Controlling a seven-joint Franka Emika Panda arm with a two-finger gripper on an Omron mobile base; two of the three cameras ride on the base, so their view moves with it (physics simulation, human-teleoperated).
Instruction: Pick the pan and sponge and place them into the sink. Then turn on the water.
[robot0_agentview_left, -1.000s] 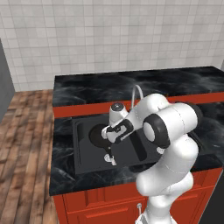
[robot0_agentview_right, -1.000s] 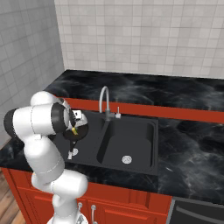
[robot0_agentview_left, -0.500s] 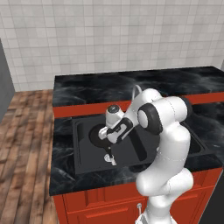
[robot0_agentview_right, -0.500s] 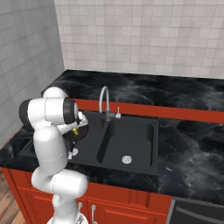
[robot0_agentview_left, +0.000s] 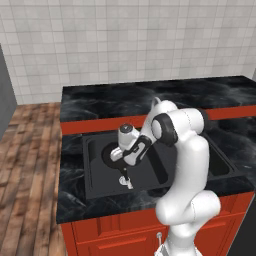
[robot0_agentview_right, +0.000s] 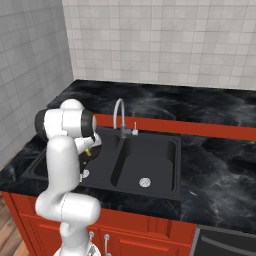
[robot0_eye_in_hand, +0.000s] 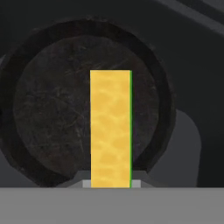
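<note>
Gripper (robot0_agentview_left: 123, 176) is clamped on the sponge (robot0_eye_in_hand: 110, 129), which stands on its long axis straight out from the fingers. Directly beneath it lies the pan (robot0_eye_in_hand: 52, 113), already in the left basin of the sink (robot0_agentview_left: 95, 182), so release means dropping straight down.

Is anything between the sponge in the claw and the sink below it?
Only the pan: it lies in the sink directly beneath the sponge, so a release would likely land the sponge on it.
</note>
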